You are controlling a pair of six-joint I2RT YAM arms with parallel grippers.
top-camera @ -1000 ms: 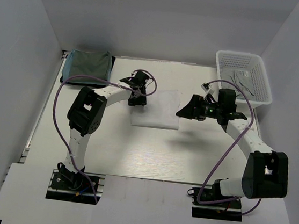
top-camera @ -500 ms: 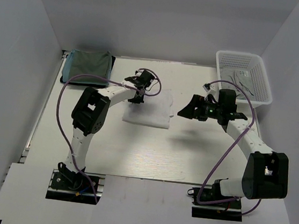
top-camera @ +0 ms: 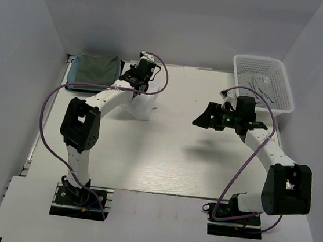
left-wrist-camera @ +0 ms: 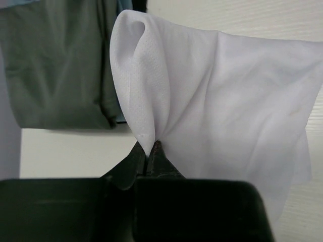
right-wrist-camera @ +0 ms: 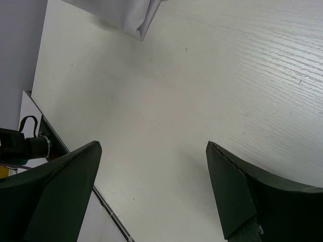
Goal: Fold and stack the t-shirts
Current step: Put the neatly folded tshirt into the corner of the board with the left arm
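The white bench carries all items. A white lattice basket stands at its far right corner, with pale cloth inside that is too small to identify.

At the far left corner lies a folded teal-green t-shirt, flat on the bench.

The white t-shirt is just beside it, towards the centre. It is gathered and raised at one point, with its lower part draping down to the bench. In the left wrist view, its cloth hangs in soft folds, and the teal-green t-shirt shows behind it on the left.

The left gripper is closed, pinching a peak of the white t-shirt between its fingertips.

The right gripper hovers over bare bench right of centre. Its jaws stand wide apart and hold nothing.
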